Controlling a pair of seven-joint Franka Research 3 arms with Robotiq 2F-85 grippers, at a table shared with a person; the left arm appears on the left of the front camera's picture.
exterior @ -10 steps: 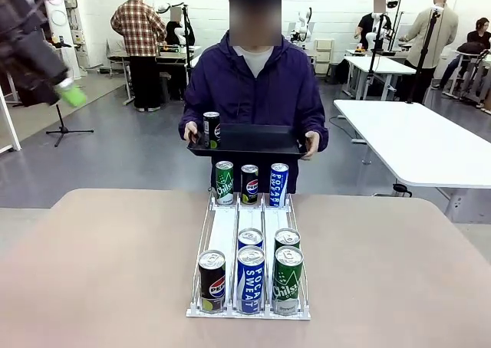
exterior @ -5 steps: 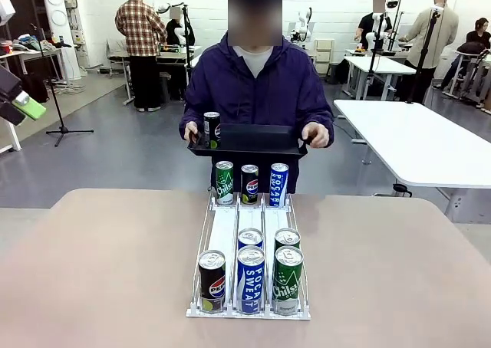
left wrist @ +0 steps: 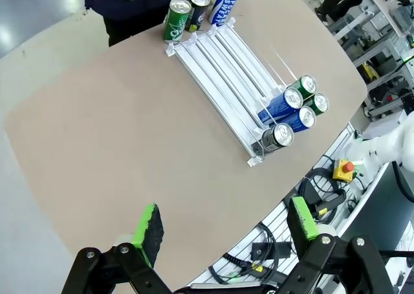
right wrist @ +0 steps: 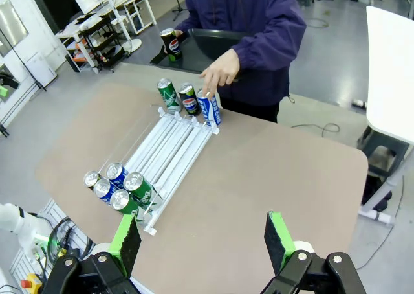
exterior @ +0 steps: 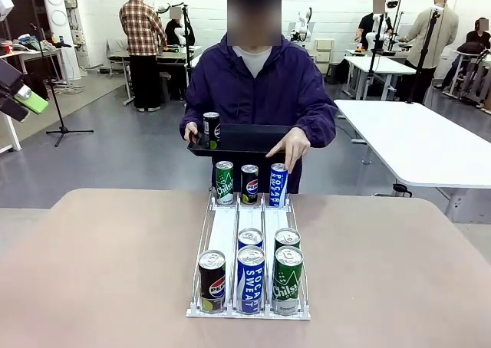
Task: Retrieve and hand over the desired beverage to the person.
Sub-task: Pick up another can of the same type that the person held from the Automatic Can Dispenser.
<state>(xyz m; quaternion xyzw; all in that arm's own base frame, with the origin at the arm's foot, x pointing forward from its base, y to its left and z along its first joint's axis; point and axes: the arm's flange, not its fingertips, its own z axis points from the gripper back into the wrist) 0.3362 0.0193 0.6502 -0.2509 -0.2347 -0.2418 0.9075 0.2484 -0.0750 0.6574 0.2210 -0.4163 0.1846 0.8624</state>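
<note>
Person's hand at Pocari can, rack far-right corner — L gripper, R gripper open, empty — pickup pending.

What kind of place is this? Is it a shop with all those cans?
More likely a robot lab or workshop than a shop: big white work tables, a tripod stand on the grey floor, and people busy at benches behind. The cans sit in a rack.

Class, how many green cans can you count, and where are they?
3. One green can stands at the far end of the rack, left lane; two stand at the near end, right lane, one behind the other. None appears hidden.
</note>
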